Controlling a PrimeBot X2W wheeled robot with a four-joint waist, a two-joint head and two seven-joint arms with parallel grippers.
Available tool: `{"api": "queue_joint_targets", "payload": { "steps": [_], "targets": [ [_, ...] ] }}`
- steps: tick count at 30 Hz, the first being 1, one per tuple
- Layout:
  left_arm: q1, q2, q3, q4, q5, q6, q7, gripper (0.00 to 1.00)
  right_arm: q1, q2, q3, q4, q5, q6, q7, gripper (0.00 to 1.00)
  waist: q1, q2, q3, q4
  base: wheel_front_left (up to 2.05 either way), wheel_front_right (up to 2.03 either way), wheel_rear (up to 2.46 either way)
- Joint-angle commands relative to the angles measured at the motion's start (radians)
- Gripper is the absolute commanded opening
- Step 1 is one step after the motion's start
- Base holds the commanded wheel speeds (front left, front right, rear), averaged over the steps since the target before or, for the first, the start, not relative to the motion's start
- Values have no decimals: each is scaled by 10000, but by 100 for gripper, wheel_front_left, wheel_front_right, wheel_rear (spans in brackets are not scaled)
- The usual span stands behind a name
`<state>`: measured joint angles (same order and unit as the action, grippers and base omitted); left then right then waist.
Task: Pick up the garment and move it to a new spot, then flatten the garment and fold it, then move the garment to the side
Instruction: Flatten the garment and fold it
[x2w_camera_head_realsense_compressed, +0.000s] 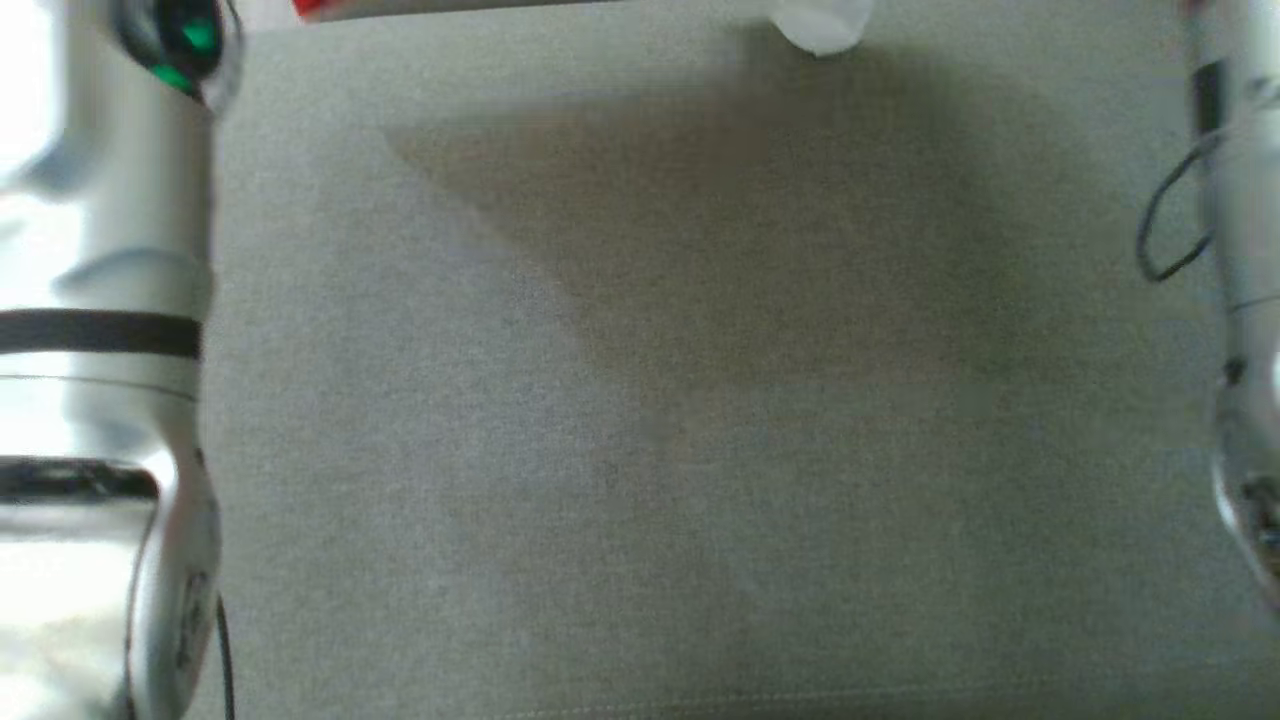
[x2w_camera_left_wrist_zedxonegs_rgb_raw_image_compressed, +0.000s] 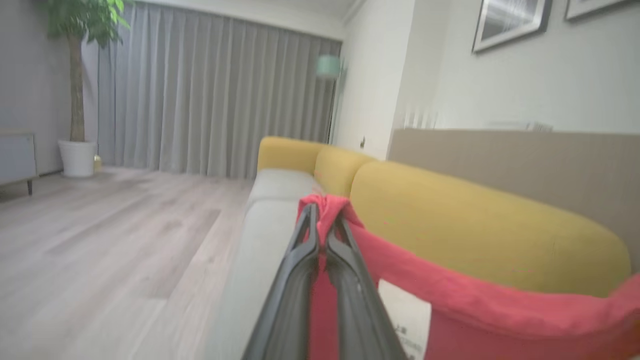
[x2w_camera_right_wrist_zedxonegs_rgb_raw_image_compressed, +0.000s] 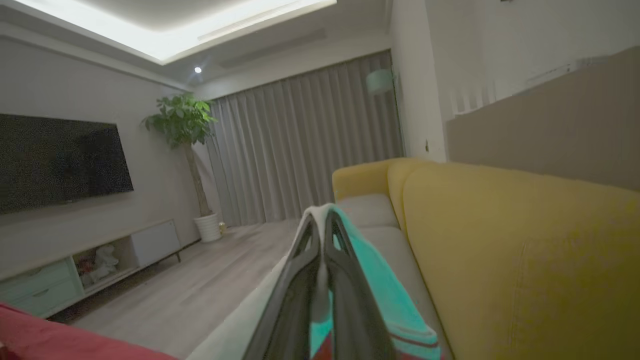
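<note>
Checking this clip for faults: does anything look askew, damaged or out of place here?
Nothing stands out. The left fingers pinch a red edge of the garment, the right fingers a teal-and-white part, both shut tight. The grey sofa seat under the arms shows a soft shadow.

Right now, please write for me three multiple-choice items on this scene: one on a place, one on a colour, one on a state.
1. Where does the potted plant stand?
A. on the floor beside the curtain
B. on a windowsill
C. on a table

2. What colour is the sofa backrest?
A. blue
B. yellow
C. black

3. How is the left gripper?
A. open and empty
B. shut and empty
C. shut on the garment

Answers:
1 A: its white pot sits on the floor by the curtain.
2 B: the cushions are plainly yellow.
3 C: red cloth is pinched between its closed fingers.
</note>
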<state>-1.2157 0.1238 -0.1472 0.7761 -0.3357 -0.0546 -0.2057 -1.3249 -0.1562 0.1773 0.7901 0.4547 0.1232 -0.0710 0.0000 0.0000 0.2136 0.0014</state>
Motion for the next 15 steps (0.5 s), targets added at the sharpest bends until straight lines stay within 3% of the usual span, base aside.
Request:
{"api": "queue_joint_targets", "payload": {
  "steps": [1, 8, 15],
  "targets": [
    [-237, 259, 36, 341, 79, -55, -65, 0, -277, 381, 275, 237, 10, 75, -29, 0, 0, 0, 73, -4, 0, 0, 0],
    [310, -194, -127, 3511, -104, -154, -226, 0, 311, 759, 1447, 2920, -47, 75, -16, 0, 0, 0, 560, 11, 0, 0, 0],
    [943, -383, -37, 4478, -320, -121, -498, 0, 1262, 971, 2039, 3641, 642, 75, -607, 0, 0, 0, 1200, -25, 0, 0, 0]
  ]
}}
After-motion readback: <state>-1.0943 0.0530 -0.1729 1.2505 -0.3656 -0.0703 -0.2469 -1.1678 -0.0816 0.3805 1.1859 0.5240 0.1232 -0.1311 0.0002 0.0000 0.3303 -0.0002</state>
